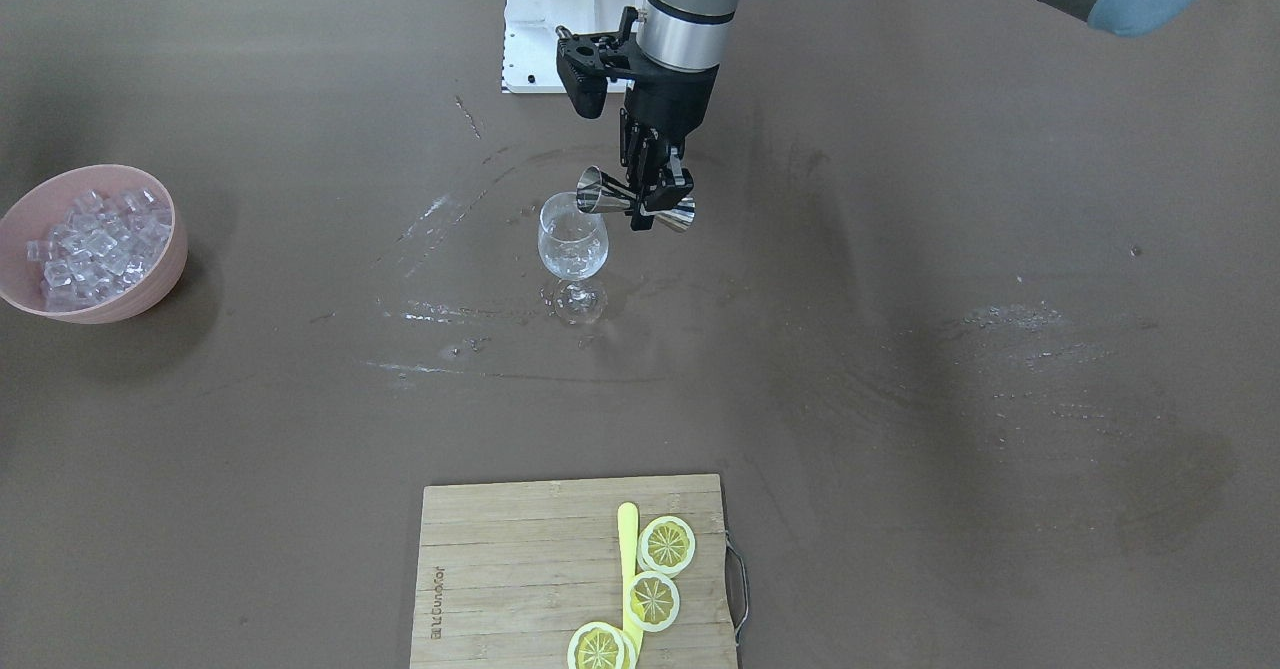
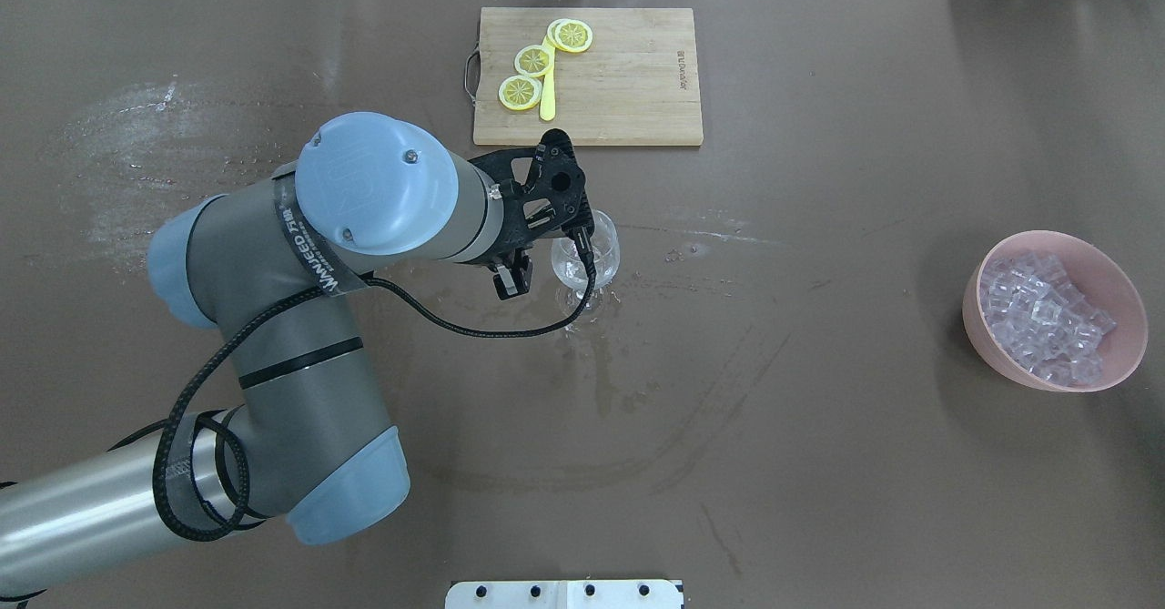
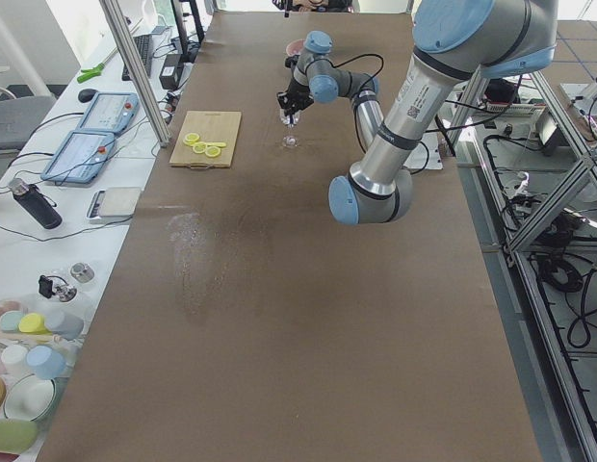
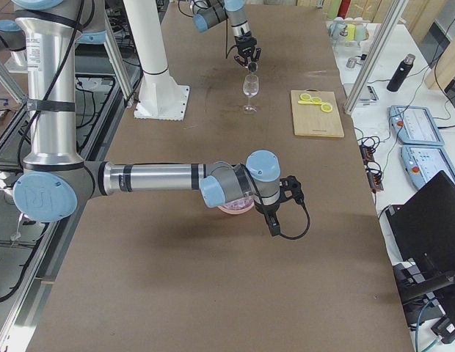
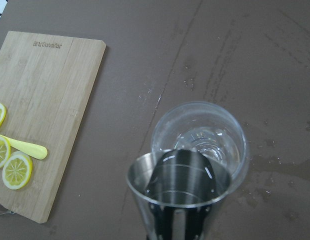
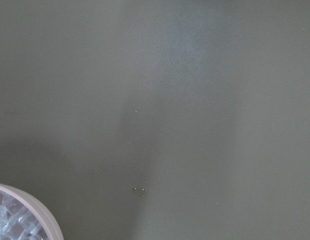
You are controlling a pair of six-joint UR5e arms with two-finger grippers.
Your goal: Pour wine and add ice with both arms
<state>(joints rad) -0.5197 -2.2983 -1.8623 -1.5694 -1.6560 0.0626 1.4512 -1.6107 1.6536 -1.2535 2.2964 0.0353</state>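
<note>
My left gripper [image 1: 652, 189] is shut on a steel double-ended jigger [image 1: 637, 205] and holds it tipped on its side, with its mouth over the rim of the clear wine glass [image 1: 573, 241]. The left wrist view looks down the jigger [image 5: 177, 181] into the glass [image 5: 205, 131], which has a little clear liquid at its bottom. The ice [image 1: 95, 239] fills a pink bowl [image 2: 1125, 292] far from the glass. My right gripper [image 4: 276, 213] shows only in the exterior left and right views, beside the bowl; I cannot tell whether it is open or shut. The right wrist view shows just the bowl's rim [image 6: 40, 211] and some ice.
A wooden cutting board [image 2: 628, 72] with three lemon slices [image 2: 534, 60] and a yellow utensil lies across the table from the robot. Wet streaks [image 1: 440, 314] surround the glass. The white robot base [image 1: 540, 29] is behind the left gripper.
</note>
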